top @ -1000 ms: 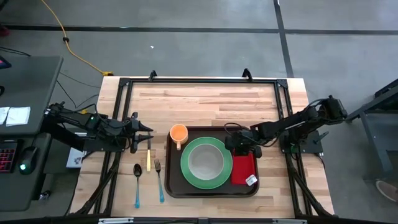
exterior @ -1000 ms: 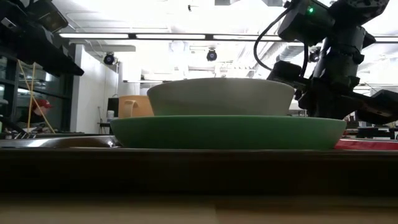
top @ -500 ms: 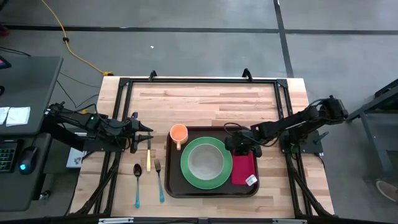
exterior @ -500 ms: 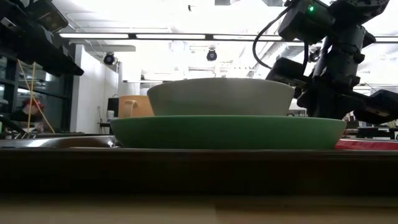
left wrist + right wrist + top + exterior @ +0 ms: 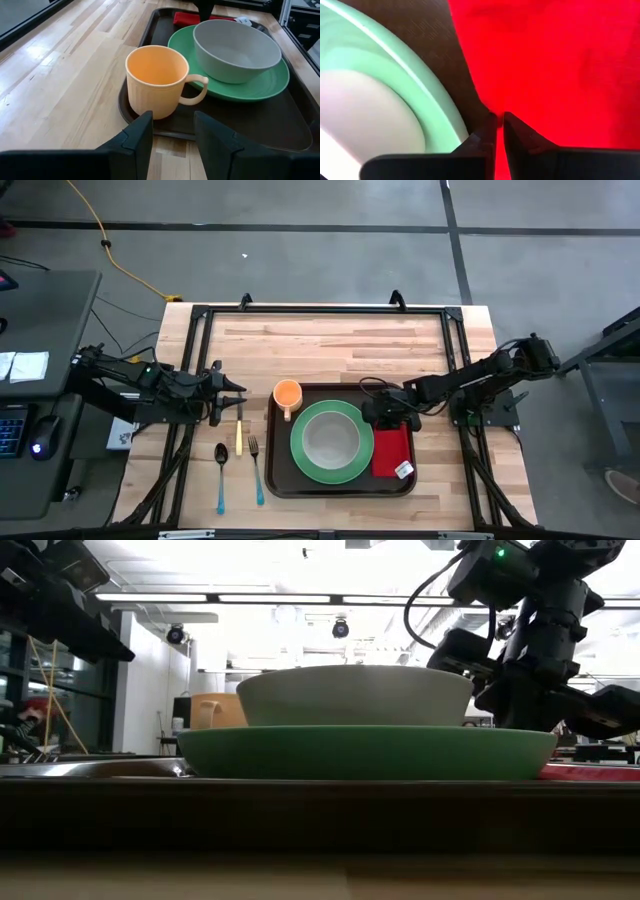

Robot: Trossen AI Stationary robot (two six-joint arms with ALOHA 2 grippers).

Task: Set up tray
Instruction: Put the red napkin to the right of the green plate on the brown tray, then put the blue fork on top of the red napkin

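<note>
The large dark-brown rectangular plastic tray [image 5: 281,480] lies on the wooden table [image 5: 330,340], carrying a round green plate [image 5: 303,463] with a grey bowl [image 5: 330,439], an orange mug [image 5: 287,393] and a red napkin [image 5: 389,455]. The right gripper [image 5: 499,118], fingers nearly pressed together, sits at the napkin's edge; lifting away could drag the cloth askew or against the plate. The left gripper [image 5: 169,131] waits with fingers spread near the mug.

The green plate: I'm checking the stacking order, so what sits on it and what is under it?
A grey bowl sits on the green plate, and nothing shows inside it. The plate rests on the tray; the tray surface beneath it is hidden.
</note>
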